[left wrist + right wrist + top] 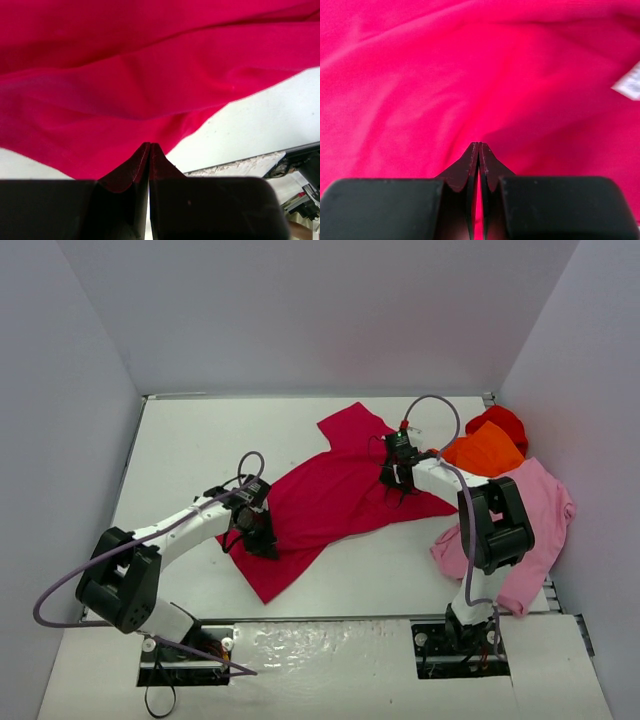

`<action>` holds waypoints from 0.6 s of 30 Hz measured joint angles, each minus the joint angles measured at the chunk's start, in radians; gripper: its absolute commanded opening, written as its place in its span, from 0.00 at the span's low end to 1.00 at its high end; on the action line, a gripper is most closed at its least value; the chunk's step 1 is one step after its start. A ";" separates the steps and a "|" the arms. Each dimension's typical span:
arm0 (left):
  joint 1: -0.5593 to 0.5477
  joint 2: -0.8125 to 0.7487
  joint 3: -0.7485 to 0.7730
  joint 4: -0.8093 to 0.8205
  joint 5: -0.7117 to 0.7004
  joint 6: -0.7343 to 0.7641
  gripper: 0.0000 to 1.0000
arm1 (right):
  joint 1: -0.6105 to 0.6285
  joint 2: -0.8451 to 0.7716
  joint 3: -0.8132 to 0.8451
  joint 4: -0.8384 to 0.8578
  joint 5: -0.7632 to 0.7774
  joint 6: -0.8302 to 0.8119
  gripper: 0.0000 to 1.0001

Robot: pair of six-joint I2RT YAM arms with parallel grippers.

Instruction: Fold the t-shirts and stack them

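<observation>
Soft crimson shirt (330,495) lies creased in a slanted band across the smooth white table (200,440). Left gripper (258,535) pinches its near-left edge, right gripper (395,480) its far-right part, black wedge tips pressed together on cloth. Orange shirt (485,452) and pink shirt (530,510) lie heaped at right

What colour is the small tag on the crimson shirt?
White. The tag on the crimson shirt shows best in the right wrist view.

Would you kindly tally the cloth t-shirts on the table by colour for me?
Crimson cloth t-shirt: 1
Orange cloth t-shirt: 1
Light pink cloth t-shirt: 1
Bright red cloth t-shirt: 1
Total: 4
</observation>
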 measured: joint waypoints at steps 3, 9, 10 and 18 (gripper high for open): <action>-0.001 0.050 0.000 0.021 -0.005 0.000 0.00 | -0.017 -0.005 -0.035 -0.004 0.014 -0.009 0.00; -0.013 0.154 0.009 0.056 -0.006 -0.001 0.00 | -0.034 -0.002 -0.051 -0.013 0.025 -0.032 0.00; -0.017 0.158 0.012 0.059 -0.005 -0.002 0.00 | -0.035 0.002 -0.049 -0.013 0.026 -0.034 0.00; -0.054 0.185 0.023 0.106 0.035 -0.022 0.00 | -0.038 0.108 0.073 0.007 0.030 -0.059 0.00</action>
